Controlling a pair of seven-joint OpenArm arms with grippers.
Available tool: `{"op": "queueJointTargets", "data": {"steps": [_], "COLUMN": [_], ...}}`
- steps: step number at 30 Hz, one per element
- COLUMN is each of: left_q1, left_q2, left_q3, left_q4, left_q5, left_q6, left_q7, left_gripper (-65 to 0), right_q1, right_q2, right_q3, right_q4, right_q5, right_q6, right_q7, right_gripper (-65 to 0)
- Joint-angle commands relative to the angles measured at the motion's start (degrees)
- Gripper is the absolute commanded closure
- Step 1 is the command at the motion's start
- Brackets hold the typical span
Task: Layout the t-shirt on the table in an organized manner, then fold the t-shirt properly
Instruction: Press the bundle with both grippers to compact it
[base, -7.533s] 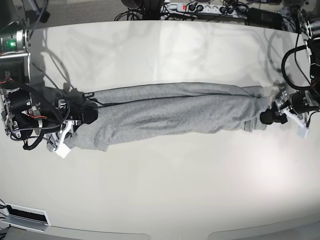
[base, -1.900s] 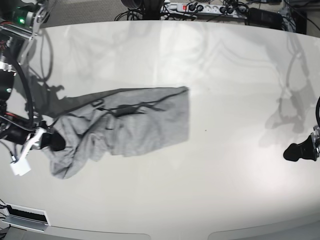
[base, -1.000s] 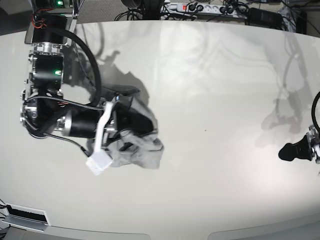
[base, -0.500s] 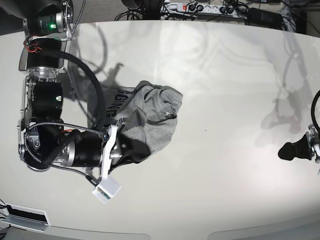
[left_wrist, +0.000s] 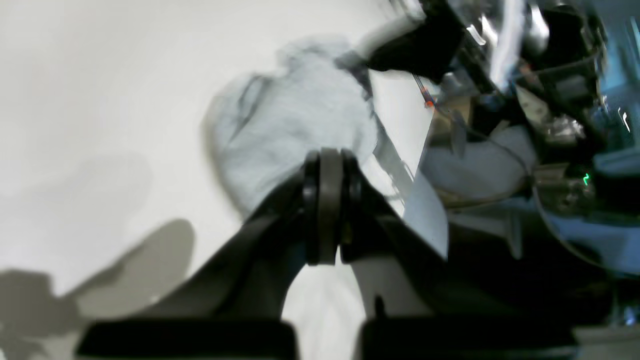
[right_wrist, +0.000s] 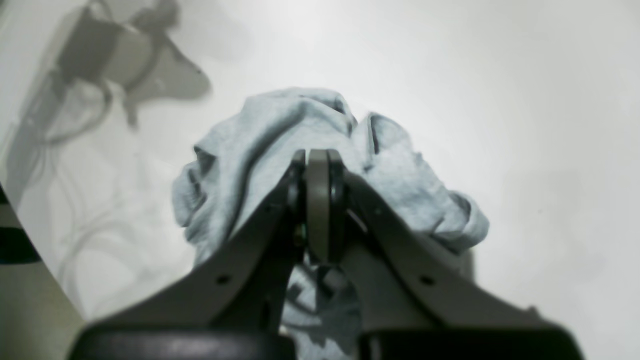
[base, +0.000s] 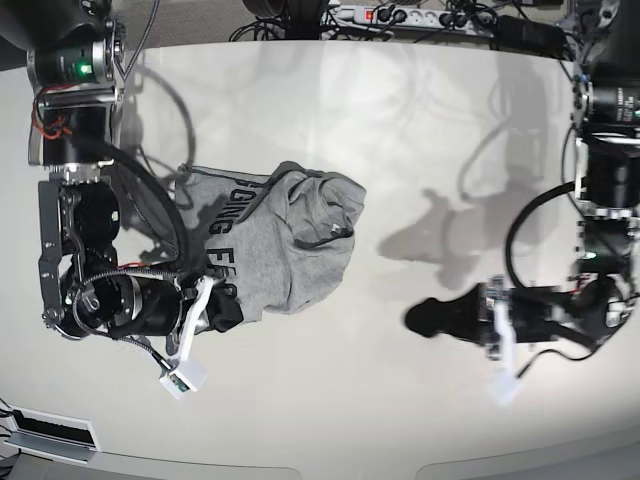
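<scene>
Item, the t-shirt (base: 285, 250): you are looking at it lying crumpled in a heap on the table (base: 400, 120), toward the base view's left, with black lettering showing only in part because folds are covering the rest. Item, the right gripper (base: 222, 308): its jaws are sitting pressed together at the heap's near edge, and whether cloth is caught between them is not showing in any view. Item, the left gripper (base: 425, 318): it is hanging closed and empty over bare table well apart from the shirt, while its wrist view is blurring heavily.
</scene>
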Motion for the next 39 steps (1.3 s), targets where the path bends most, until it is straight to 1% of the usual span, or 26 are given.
{"op": "queueJointTargets", "data": {"steps": [1, 6, 8, 10, 13, 15, 17, 20, 22, 25, 26, 28, 30, 31, 32, 35, 38, 39], "left_q1": [-1.1, 1.6, 2.6, 3.3, 3.9, 4.5, 5.1, 5.6, 5.5, 5.4, 5.4, 5.4, 5.5, 5.5, 5.5, 5.5, 5.3, 5.2], "left_q2": [0.9, 6.1, 7.6, 8.8, 9.2, 9.2, 9.2, 9.2, 9.2, 8.1, 7.3, 5.9, 4.7, 4.4, 4.3, 4.3, 4.3, 4.3], "left_q3": [1.6, 12.3, 16.4, 20.2, 25.7, 29.1, 32.6, 36.3, 37.4, 37.3, 37.3, 37.3, 37.3, 37.3, 37.3, 37.3, 37.3, 37.3], "left_q4": [2.4, 7.1, 8.0, 8.0, 8.0, 8.0, 7.9, 7.5, 7.4, 7.3, 7.2, 6.6, 5.6, 4.9, 4.3, 2.7, 2.0, 2.0], "left_q5": [-1.5, -1.5, 0.8, 6.3, 17.5, 24.9, 32.5, 42.6, 48.4, 57.3, 60.3, 65.4, 68.5, 69.9, 71.3, 74.3, 75.7, 76.1], "left_q6": [-0.3, -0.3, -0.3, -0.3, -0.3, -0.3, -0.3, -0.3, -0.3, -0.3, 0.5, 4.4, 9.0, 10.3, 11.3, 11.3, 11.3, 11.3], "left_q7": [-0.6, -0.6, -0.6, -0.6, -0.6, -5.8, -9.3, -13.9, -17.4, -24.4, -27.4, -33.6, -39.6, -41.7, -43.1, -45.3, -46.6, -46.7], "left_gripper": [0.0, 0.0, 0.0, 0.0, 0.0, 0.0, 0.0, 0.0, 0.0, 0.0, 0.0, 0.0, 0.0, 0.0, 0.0, 0.0, 0.0, 0.0], "right_q1": [2.9, 7.3, 8.6, 9.5, 9.6, 9.6, 9.6, 9.6, 9.6, 9.5, 9.5, 9.0, 8.0, 7.3, 6.6, 4.6, 3.0, 2.6], "right_q2": [0.4, 0.4, 0.5, 0.9, 1.4, 1.6, 1.9, 2.9, 3.6, 4.1, 4.2, 4.5, 5.1, 5.5, 5.7, 5.9, 5.9, 5.9], "right_q3": [0.3, 0.0, -0.4, -1.7, -4.8, -7.5, -10.7, -14.9, -16.7, -17.3, -17.3, -17.3, -17.3, -17.3, -17.3, -17.3, -17.3, -17.3], "right_q4": [-0.8, -9.2, -12.6, -15.8, -18.9, -20.2, -20.9, -21.0, -21.0, -21.0, -21.0, -21.0, -21.0, -21.0, -21.0, -21.0, -20.9, -20.9], "right_q5": [0.0, -6.2, -7.3, -7.9, -8.9, -12.0, -13.9, -13.9, -12.6, -7.6, -5.2, 1.4, 9.2, 12.9, 16.6, 27.7, 39.1, 42.0], "right_q6": [0.3, 0.3, 0.3, 0.3, 0.3, 0.3, 0.3, 0.3, 0.3, 0.3, 0.3, 0.3, 0.3, 0.3, 0.3, 0.3, 0.3, 0.3], "right_q7": [1.7, 5.6, 5.7, 6.0, 6.5, 7.7, 8.1, 7.9, 6.2, -0.9, -3.6, -7.0, -9.3, -10.5, -12.0, -16.2, -16.8, -16.8], "right_gripper": [0.0, 0.0, 0.0, 0.0, 0.0, 0.0, 0.0, 0.0, 0.0, 0.0, 0.0, 0.0, 0.0, 0.0, 0.0, 0.0, 0.0, 0.0]}}
